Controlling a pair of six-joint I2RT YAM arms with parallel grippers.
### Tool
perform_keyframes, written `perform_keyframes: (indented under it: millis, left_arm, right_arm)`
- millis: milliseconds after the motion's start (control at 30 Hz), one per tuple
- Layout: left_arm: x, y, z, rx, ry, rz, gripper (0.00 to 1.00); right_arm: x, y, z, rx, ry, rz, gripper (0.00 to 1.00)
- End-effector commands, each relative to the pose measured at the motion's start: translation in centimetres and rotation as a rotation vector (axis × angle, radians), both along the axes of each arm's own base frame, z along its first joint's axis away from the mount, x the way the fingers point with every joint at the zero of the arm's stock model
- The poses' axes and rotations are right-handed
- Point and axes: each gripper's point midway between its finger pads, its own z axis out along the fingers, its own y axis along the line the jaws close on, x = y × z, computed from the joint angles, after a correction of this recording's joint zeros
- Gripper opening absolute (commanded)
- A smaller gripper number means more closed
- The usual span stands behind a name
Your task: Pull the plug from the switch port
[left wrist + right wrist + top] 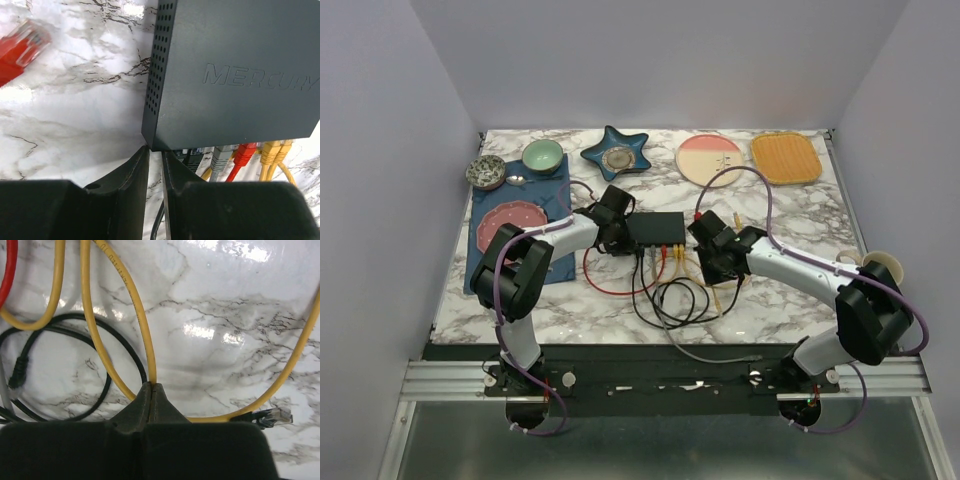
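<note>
Marble table (570, 310) – right gripper (151, 386) (jaws together) on yellow cable (112, 347) nr switch (656, 229).

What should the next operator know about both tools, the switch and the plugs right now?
Left tool: nearly shut, pinching the switch at its corner.
Right tool: shut on a yellow cable beside the switch.
Switch sits mid-table, grey, red and yellow plugs seated in its ports.
Done: switch braced, cable gripped.
Left: pull that plug free; which port it feeds is unclear.

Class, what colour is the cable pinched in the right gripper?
Yellow cable; the right wrist view shows it best.
</note>
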Motion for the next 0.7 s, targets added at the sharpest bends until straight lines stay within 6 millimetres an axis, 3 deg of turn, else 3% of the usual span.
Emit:
perform_keyframes:
  millis: [0,167,300,433,467,567,633,667]
  left_arm:
    - [0.2,0.5,-0.7,0.019,0.022,0.021,0.28]
    - [0.2,0.7,-0.2,0.017,0.007,0.029,0.28]
    - [0.5,1.6,0.6,0.028,-0.02,0.057,0.28]
    - [0.8,2.5,2.2,0.019,-0.069,0.097,0.3]
    - [0.7,2.8,2.2,0.019,-0.072,0.107,0.3]
    - [0.6,2.5,3.2,-0.031,-0.111,0.113,0.33]
    - [1.2,1.7,4.8,-0.102,-0.178,0.11,0.39]
    - [0.1,1.2,4.3,-0.148,-0.158,0.085,0.43]
  right_arm:
    - [-2.6,-3.8,1.2,-0.282,0.049,0.088,0.01]
    - [-2.2,-4.0,2.5,-0.275,-0.002,0.067,0.11]
    - [-2.1,-4.5,4.3,-0.297,-0.021,0.054,0.47]
    - [-0.2,-4.4,7.9,-0.252,-0.163,-0.011,0.68]
    - [0.4,-3.8,8.8,-0.218,-0.201,-0.023,0.7]
    - [2.4,0.5,10.5,0.007,-0.299,-0.001,0.7]
    - [4.2,4.2,11.4,0.19,-0.383,0.023,0.62]
    - [4.1,6.2,11.6,0.278,-0.376,0.069,0.54]
